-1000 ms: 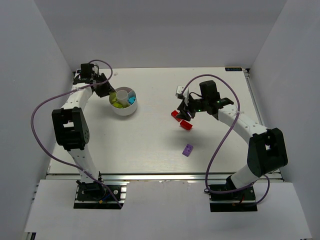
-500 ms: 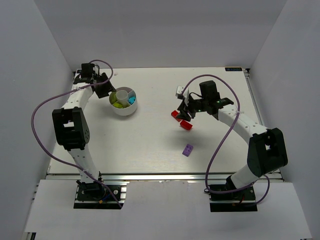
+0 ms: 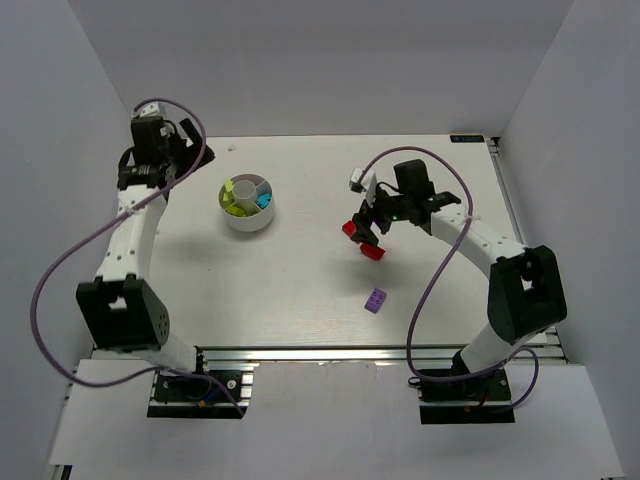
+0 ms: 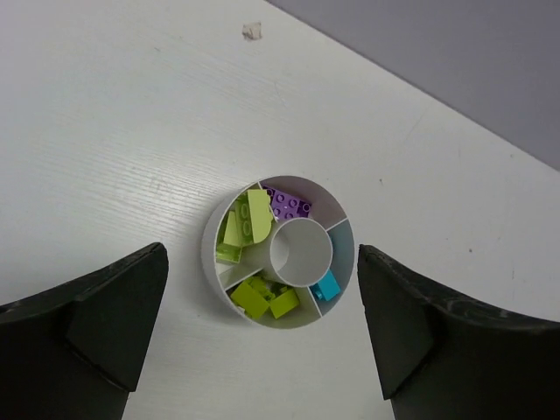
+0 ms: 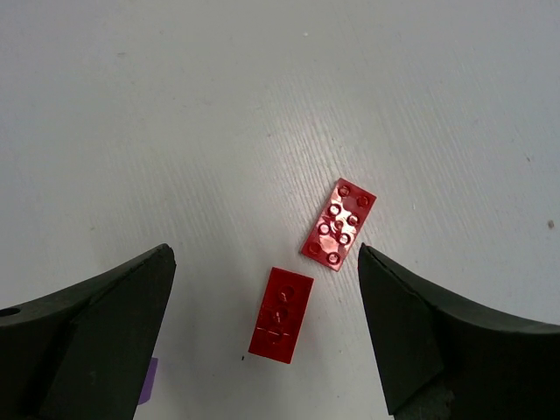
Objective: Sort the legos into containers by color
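My left gripper (image 4: 261,254) hangs high over the table (image 4: 96,131). The left fingers (image 4: 105,324) are spread wide apart and hold nothing. Far below, in the gap between them, sits the round white dish (image 4: 208,254). It touches neither finger.

Lime bricks (image 4: 262,297) lie in two pockets of the dish. One is the pocket nearest me and the other is on the side of the left-hand finger. A cyan brick (image 4: 326,286) lies in a pocket on the side of the right-hand finger. A purple brick (image 4: 290,206) lies in the far pocket. The round hub (image 4: 300,249) stands in the middle. Far past the dish, a tiny white speck (image 4: 252,31) lies on the table.

My right gripper (image 5: 264,254) hangs lower, well apart from the dish. The right fingers (image 5: 96,341) are wide open too and hold nothing. Between them, nearest me, lies a red brick (image 5: 281,314). Just past it, closer to the right-hand finger, lies a flat red plate (image 5: 339,224). The two red ones are near each other but do not touch.

A bit of a loose purple piece (image 5: 149,381) peeks out beside the left-hand finger. I cannot see the rest of it from here.
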Robot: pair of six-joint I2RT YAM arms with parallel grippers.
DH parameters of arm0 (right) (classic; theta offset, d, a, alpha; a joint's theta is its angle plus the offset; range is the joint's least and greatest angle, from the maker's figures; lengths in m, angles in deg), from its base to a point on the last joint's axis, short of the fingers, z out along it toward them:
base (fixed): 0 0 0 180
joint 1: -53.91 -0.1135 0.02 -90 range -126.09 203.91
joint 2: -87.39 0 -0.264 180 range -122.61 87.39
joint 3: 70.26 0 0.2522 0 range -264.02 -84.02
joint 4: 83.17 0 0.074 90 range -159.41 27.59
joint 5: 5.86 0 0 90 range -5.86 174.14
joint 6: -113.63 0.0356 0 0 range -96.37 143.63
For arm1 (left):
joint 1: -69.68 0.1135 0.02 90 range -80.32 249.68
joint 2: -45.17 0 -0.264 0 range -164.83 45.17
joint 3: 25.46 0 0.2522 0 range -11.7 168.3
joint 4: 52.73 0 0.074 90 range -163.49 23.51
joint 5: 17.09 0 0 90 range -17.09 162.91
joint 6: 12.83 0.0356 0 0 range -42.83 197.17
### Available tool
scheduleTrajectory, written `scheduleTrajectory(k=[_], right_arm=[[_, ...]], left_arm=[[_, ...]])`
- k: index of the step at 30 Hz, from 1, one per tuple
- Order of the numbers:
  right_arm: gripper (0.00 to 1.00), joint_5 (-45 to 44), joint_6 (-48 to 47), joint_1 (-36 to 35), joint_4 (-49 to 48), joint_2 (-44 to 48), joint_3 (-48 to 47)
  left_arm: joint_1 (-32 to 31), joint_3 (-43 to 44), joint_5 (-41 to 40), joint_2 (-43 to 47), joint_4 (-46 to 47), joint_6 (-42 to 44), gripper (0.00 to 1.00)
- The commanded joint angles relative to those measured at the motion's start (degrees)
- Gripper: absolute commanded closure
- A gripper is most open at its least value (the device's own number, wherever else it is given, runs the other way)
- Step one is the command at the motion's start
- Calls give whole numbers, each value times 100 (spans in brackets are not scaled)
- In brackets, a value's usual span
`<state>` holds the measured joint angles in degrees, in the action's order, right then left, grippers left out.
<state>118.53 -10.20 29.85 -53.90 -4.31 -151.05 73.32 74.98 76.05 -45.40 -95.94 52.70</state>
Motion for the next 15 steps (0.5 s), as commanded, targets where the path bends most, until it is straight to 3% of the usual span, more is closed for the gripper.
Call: scheduleTrajectory(k=[1, 7, 10, 11, 14, 15], right_arm=[[11, -494, 393, 32, 128, -216, -373], [11, -522, 334, 23, 653, -488, -653], [11, 311, -797, 24, 1765, -551, -864], [11, 557, -1584, 24, 2024, -516, -848], [11, 1121, -2512, 24, 2351, -253, -410], [11, 1383, -3446, 24, 2500, -191, -304]], left_arm=[[40, -545, -533, 802, 168, -268, 2], [120, -1582, -140, 1637, 343, -532, 2], [120, -2092, 73, 2067, 501, -612, 2], [128, -2232, 134, 2182, 598, -647, 2], [120, -2716, 301, 2595, 739, -699, 2], [119, -2822, 406, 2692, 757, -726, 2]])
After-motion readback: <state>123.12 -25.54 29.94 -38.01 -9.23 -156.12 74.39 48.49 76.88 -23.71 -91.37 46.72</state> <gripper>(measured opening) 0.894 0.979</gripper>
